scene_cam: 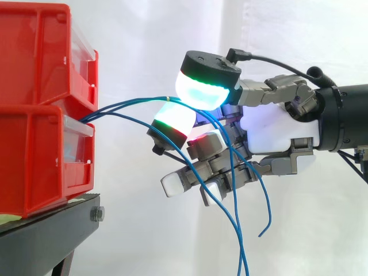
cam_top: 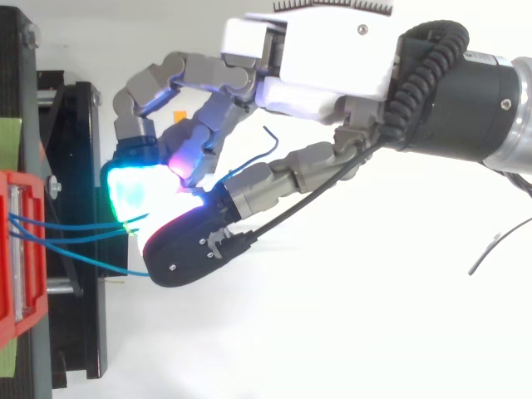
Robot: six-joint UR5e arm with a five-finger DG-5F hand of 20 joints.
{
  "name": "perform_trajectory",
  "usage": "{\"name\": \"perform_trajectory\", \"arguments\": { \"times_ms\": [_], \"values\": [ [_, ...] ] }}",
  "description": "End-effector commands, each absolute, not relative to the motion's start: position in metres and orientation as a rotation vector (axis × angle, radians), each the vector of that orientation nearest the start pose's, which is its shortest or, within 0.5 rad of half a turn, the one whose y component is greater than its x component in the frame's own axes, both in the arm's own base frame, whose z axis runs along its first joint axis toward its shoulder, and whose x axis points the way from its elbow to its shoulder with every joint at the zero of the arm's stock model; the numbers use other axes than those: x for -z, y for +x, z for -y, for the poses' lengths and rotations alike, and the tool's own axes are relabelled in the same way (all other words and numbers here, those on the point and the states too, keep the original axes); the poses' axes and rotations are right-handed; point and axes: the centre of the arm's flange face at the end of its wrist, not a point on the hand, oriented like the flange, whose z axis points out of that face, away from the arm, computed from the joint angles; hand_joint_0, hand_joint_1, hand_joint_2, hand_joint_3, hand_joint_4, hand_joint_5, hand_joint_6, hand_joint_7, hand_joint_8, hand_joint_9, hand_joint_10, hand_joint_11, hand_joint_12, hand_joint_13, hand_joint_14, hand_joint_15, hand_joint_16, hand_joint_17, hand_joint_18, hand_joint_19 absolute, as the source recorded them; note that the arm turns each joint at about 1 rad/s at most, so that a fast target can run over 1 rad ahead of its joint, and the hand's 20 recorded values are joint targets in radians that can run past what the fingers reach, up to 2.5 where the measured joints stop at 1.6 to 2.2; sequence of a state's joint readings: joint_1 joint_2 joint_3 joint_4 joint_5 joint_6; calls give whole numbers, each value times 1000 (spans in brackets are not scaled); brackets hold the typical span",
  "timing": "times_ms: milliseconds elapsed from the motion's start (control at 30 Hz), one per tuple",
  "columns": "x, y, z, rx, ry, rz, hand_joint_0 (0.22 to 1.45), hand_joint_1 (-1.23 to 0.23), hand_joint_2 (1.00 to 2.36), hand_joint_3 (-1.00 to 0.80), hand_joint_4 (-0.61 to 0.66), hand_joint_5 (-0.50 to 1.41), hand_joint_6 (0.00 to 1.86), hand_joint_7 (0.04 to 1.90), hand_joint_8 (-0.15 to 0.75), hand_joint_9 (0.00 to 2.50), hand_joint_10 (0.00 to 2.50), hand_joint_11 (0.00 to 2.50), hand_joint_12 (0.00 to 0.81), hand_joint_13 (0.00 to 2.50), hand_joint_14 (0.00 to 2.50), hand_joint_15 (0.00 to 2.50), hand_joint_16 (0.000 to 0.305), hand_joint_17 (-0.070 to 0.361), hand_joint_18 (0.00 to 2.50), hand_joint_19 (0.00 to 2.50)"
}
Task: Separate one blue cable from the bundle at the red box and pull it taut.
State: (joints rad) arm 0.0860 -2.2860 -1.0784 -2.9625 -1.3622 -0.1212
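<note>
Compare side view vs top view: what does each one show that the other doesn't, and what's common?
Side view: the red bins stacked two high, and the blue cables draping past the fingers with loose ends hanging below. Top view: the strands fanning apart sideways between bin and hand. Both: the cables leaving the bins and reaching the curled fingers.

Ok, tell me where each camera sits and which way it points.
Side view: beside the work at about its height, looking level across the stacked red plastic bins on the black metal stand; the robot's hand and arm enter from the right.
Top view: above the work, looking down on bins and stand; hand and arm enter from the right.
Shared: the same hand, fingers curled round the thin blue cables that run out of the bins.
</note>
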Motion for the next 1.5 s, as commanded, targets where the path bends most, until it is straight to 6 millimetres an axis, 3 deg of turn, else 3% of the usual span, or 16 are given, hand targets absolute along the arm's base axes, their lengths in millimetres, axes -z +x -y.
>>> {"name": "perform_trajectory", "arguments": {
  "times_ms": [0,367,467,567,633,1000,1467],
  "values": [
    [-293,764,89,-1002,1207,-1216,603,-740,1016,-253,65,-169,870,1188,323,1168,26,1248,384,717,18,528,47,106,785,773],
    [-292,764,89,-1015,1226,-1211,610,-716,1017,-254,72,-173,880,1196,315,1279,19,1465,388,900,23,676,47,107,824,762],
    [-292,763,88,-1018,1232,-1210,613,-712,1017,-250,83,-176,884,1192,376,1315,23,1404,391,972,22,676,47,106,848,750],
    [-292,763,88,-1019,1233,-1209,617,-710,1017,-247,93,-176,884,1199,452,1354,28,1085,388,997,22,655,47,106,860,733],
    [-291,764,88,-1018,1234,-1210,616,-708,1018,-243,97,-177,885,1204,466,1386,30,998,386,1009,23,653,47,106,867,731],
    [-292,763,87,-1019,1233,-1212,614,-682,1017,-261,128,-181,895,1172,490,1481,30,969,391,1057,22,649,48,109,881,733],
    [-292,764,87,-1026,1235,-1205,601,-460,1012,-338,135,-166,889,1202,487,1495,31,912,401,1089,21,648,49,110,902,746]
  ]
}}
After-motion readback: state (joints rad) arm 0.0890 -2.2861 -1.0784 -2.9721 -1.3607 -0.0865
